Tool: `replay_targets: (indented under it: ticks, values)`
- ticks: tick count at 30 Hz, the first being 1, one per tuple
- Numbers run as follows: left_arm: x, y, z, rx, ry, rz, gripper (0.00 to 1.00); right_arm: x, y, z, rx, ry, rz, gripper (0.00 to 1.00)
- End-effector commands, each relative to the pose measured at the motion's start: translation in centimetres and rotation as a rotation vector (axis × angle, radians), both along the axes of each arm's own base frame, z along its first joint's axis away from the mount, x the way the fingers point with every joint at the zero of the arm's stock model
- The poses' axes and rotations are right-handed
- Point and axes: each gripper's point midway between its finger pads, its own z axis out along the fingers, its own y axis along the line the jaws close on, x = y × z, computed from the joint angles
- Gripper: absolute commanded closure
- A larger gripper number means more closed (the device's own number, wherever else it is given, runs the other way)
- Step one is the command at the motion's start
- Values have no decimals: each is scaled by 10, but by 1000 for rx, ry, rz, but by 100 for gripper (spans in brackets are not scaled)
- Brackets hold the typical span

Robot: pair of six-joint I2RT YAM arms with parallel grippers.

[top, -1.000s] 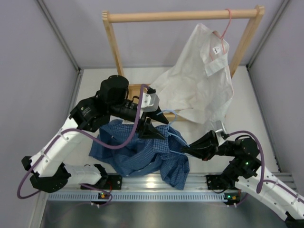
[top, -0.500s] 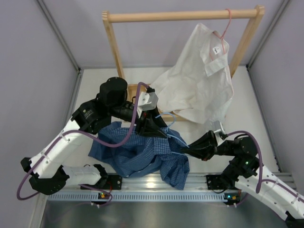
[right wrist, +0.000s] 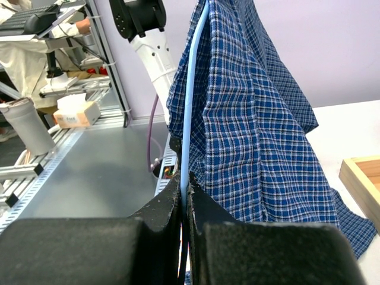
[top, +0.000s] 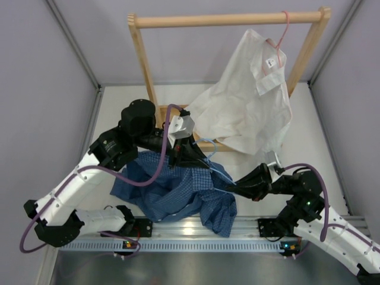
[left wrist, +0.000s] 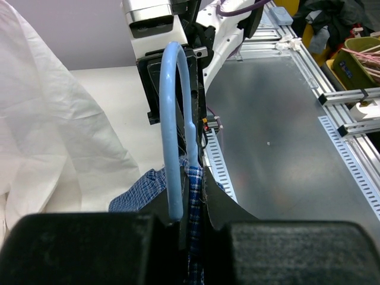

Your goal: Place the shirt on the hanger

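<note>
Shirt [top: 172, 190] sits in a crumpled blue-checked heap on the tabletop [top: 119, 107] near the front edge, between my two arms. Its upper part is raised off the surface and draped over the hanger [top: 219, 171]. From the right wrist camera I see the checked cloth falling down one side of the light-blue wire. My left fingers [left wrist: 169, 237] are closed on the curved hook, and a fold of checked fabric is pinched in there alongside the wire. My right fingers [right wrist: 172, 208] are clamped tight on an end corner of the same wire, with the cloth just beside them; I can't tell if any of it is caught in that grip. In the overhead view the two grips are near each other above the heap. Behind them a white shirt [top: 249, 107] hangs from a pink hanger [top: 284, 29] on the wooden rack [top: 225, 20], its lower edge close to the left arm's wrist.
</note>
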Motion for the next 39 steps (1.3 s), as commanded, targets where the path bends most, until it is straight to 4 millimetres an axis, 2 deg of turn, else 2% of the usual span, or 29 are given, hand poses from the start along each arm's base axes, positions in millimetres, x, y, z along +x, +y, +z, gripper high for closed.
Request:
replay_targets:
  ticks: [1, 4, 5, 6, 7, 8, 9, 10, 11, 12, 13, 14, 16, 17, 19, 22, 23, 25, 26, 28, 29, 31, 32, 35, 39]
  values:
    - [-16, 7, 21, -92, -48, -55, 100, -4, -8, 42, 108, -120, -27, 100]
    - [-19, 10, 25, -113, -60, -50, 100, -2, -8, 40, 99, -116, -37, 100]
    - [-19, 11, 26, -118, -66, -47, 100, -1, -8, 39, 94, -117, -40, 95]
    - [-17, 11, 25, -115, -67, -32, 100, 1, -8, 40, 96, -111, -58, 81]
    - [-15, 12, 26, -119, -74, -11, 100, 6, -8, 34, 68, -79, -78, 63]
    - [-11, 12, 27, -121, -82, 19, 100, 11, -9, 31, 52, -82, -111, 22]
    - [1, 10, 25, -113, -88, 94, 100, 19, -14, 38, 56, -77, -177, 3]
    - [7, 13, 28, -120, -100, 146, 100, 28, -15, 20, -22, -15, -229, 0]
    - [15, 15, 29, -119, -100, 204, 100, 50, -25, 24, -23, 16, -372, 1]
    - [23, 17, 30, -119, -102, 268, 100, 60, -33, 19, -43, 66, -452, 0]
    - [42, 23, 32, -121, -104, 403, 100, 69, -41, 14, -63, 116, -520, 0]
    - [51, 28, 34, -124, -112, 469, 100, 84, -56, 3, -96, 220, -649, 1]
    - [73, 42, 34, -125, -75, 645, 100, 89, -69, -1, -98, 283, -720, 1]
    - [78, 45, 34, -126, -67, 683, 100, 88, -72, -3, -91, 331, -732, 1]
    - [90, 52, 28, -119, -27, 776, 100, 82, -71, 1, -56, 376, -702, 0]
    - [104, 55, 20, -108, 30, 869, 100, 75, -58, 1, -13, 521, -621, 8]
    - [113, 59, 14, -94, 38, 925, 100, 71, -49, -2, -19, 583, -572, 15]
    - [119, 58, 7, -78, 54, 957, 100, 70, -40, 3, 7, 631, -526, 18]
    - [123, 59, 2, -67, 61, 979, 100, 67, -33, -2, 12, 703, -480, 25]
    - [132, 62, -3, -58, 87, 1036, 100, 69, -21, 3, 73, 809, -417, 33]
    - [135, 63, -4, -59, 96, 1057, 100, 71, -12, -12, 51, 864, -394, 44]
    - [140, 65, -8, -56, 108, 1093, 100, 74, -4, -9, 98, 923, -351, 53]
    - [141, 64, -9, -55, 110, 1093, 100, 79, 1, -20, 78, 955, -367, 55]
    - [142, 61, -15, -39, 114, 1088, 100, 83, 11, -34, 47, 987, -405, 54]
    - [146, 61, -19, -44, 120, 1106, 100, 82, 29, -44, 12, 994, -427, 54]
